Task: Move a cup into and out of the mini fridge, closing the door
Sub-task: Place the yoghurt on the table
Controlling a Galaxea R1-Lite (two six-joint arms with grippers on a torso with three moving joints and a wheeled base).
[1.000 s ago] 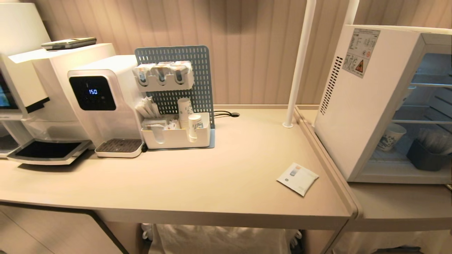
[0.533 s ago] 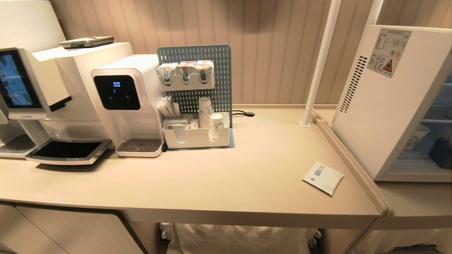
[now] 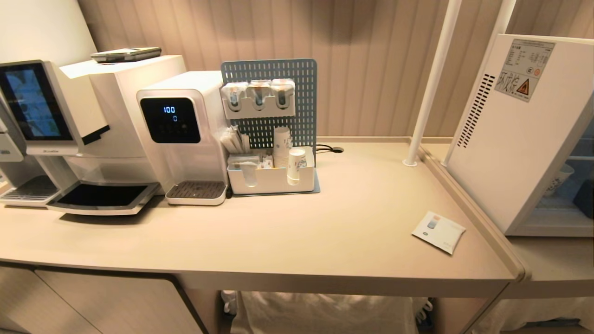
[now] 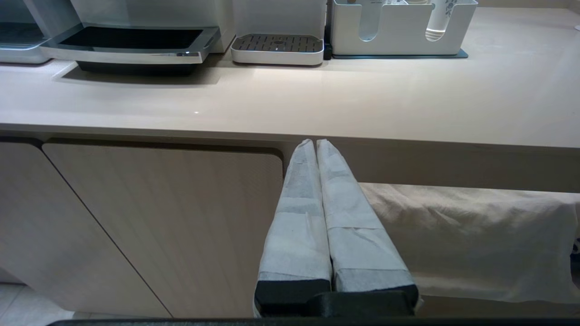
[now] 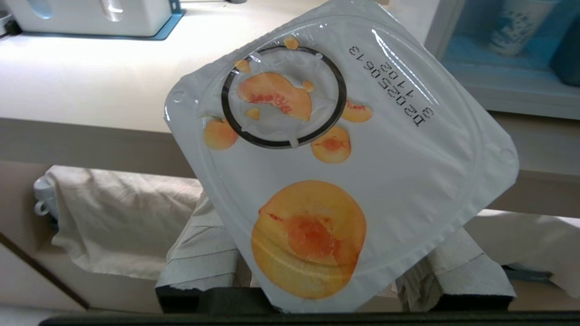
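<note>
The small white yogurt cup [image 5: 344,172], its flat foil seal printed with orange peach halves, sits gripped in the right tool [image 5: 335,271], whose paper-wrapped fingers [image 5: 199,253] stand about half spread and press on the cup's sides under the seal. It is held low in front of the pale beige surface [image 5: 86,90], below its edge and not yet over it. Past the cup, the right wrist view shows the boxy white mini fridge [image 3: 519,139] with its front open: a bluish interior with a patterned paper cup [image 5: 516,20] on a shelf. The door itself cannot be seen in any view.

The left tool [image 4: 316,149] is shut with nothing in it, its wrapped fingers pressed together, parked low before the cabinet front [image 4: 149,217] beneath the surface.

Over the last second the whole head view has slid: the fridge has gone from filling the right side, interior plainly showing, to sitting at the far right edge with only a sliver of shelf visible. The white water dispenser [image 3: 181,130], the blue pegboard organiser [image 3: 271,97] and the white sachet [image 3: 438,231] have all shifted rightward together, so the camera has turned, not the things. Both arms have moved too, but are still now.

With the cup in hand outside an open fridge, it seems either about to go in or just out; which, I cannot tell. Closing the door looks still to come.
</note>
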